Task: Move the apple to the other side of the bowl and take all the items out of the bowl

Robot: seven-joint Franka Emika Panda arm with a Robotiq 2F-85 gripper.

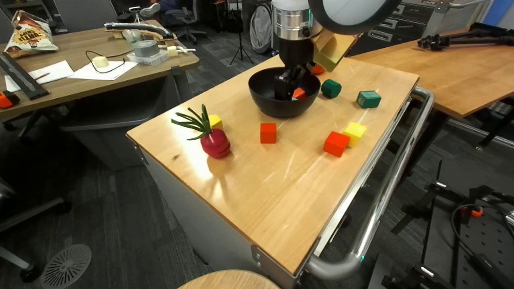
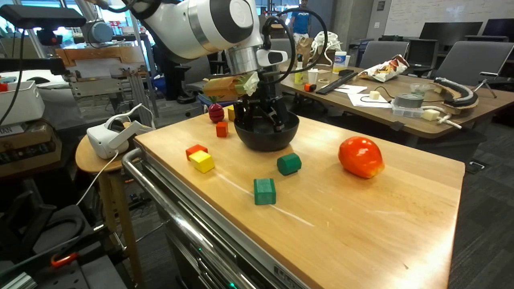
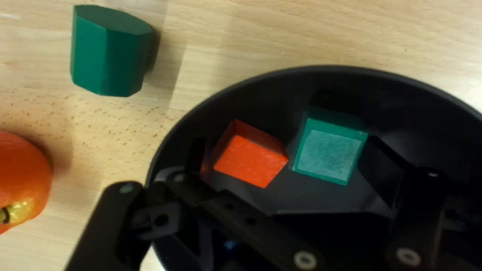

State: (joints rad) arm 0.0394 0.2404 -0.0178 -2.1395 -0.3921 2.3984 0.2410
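Wrist view, clock read around the black bowl (image 3: 260, 99): a red block (image 3: 250, 161) lies at ten o'clock and a pale-faced green block (image 3: 327, 154) at twelve, both inside, while a robot's gripper (image 3: 287, 158) hangs in the bowl with its jaws spread wide and nothing in its grasp. On the wooden tabletop (image 2: 381, 241), the apple (image 2: 360, 156) sits just past three o'clock in an exterior view, well apart from the bowl; a hexagonal green block (image 2: 289, 164) lies near the bowl at five, and a yellow block (image 2: 202, 161) farther off at eight. Emptying the bowl appears to be the step in hand, perhaps close to done, though the part under the gripper is hidden. Trouble could come from the tight quarters: both blocks appear to lie between the jaws, so closing might pinch the pair at an angle and let one slip loose. A jaw pressing the curved inner wall could drag the bowl toward the hexagonal green block or tip it. Whether the red block touches the nearer jaw cannot be told; a nudge there might only shove it along the slope. A block let go too high could bounce into the apple, whose round shape would probably let it roll.
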